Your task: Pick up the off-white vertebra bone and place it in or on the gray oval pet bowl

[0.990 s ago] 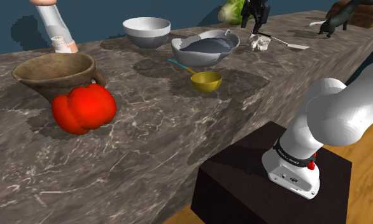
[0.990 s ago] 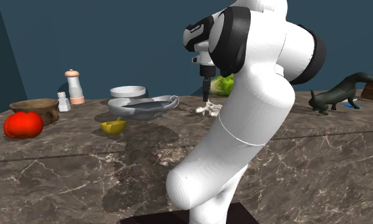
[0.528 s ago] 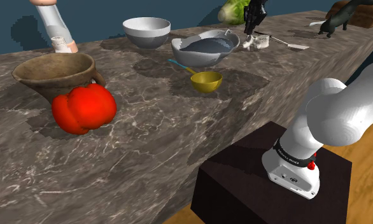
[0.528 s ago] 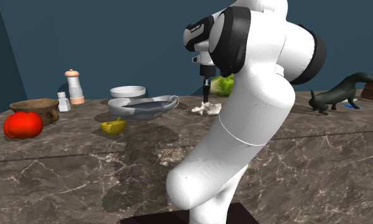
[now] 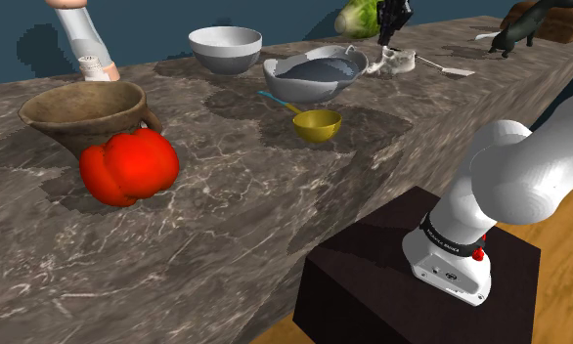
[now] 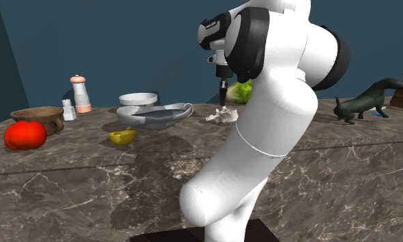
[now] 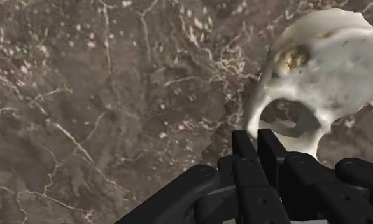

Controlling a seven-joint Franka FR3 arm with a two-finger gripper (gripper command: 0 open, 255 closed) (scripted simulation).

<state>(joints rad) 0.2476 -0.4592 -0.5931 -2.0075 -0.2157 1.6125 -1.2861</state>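
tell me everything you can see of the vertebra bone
The vertebra bone is off-white with yellowish-brown flecks, a lumpy ring of bone around one large hole, with stubby projections. It lies on the dark marbled counter, close beside the gray oval bowl but not in it. The black gripper hangs just above it, fingers nearly shut, with the thin rim of the bone between them.
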